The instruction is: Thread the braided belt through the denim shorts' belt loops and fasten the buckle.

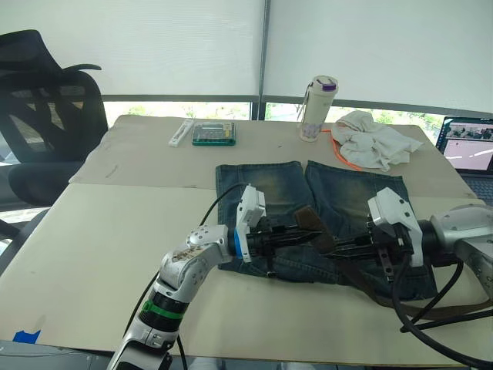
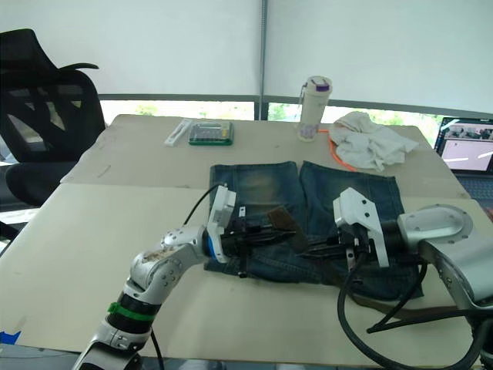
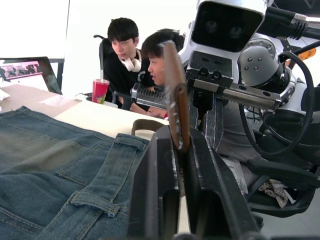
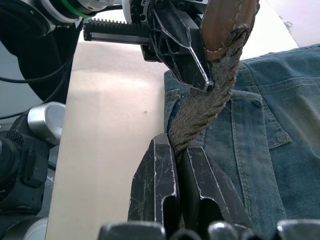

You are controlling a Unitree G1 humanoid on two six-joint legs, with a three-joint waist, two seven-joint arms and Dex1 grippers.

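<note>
The denim shorts [image 1: 308, 200] lie flat mid-table, waistband toward me. My left gripper [image 1: 296, 233] hovers over the waistband, shut on the brown leather tip [image 3: 172, 95] of the braided belt [image 4: 202, 107]. Facing it from the right, my right gripper [image 1: 350, 245] is shut on the woven strap a short way behind the tip. The fingertips of the two grippers nearly meet. The strap trails off under my right arm toward the table's near right [image 1: 454, 312]. A belt loop [image 3: 107, 172] lies on the waistband just beside my left fingers [image 3: 150, 200]. The buckle is out of view.
At the back of the table stand a white bottle [image 1: 317, 108], a crumpled white cloth [image 1: 373, 142], a green box [image 1: 214, 134] and a white strip [image 1: 182, 132]. A laptop [image 1: 470, 146] sits far right, an office chair [image 1: 46, 116] far left. Two people [image 3: 125, 55] sit to the right of the table.
</note>
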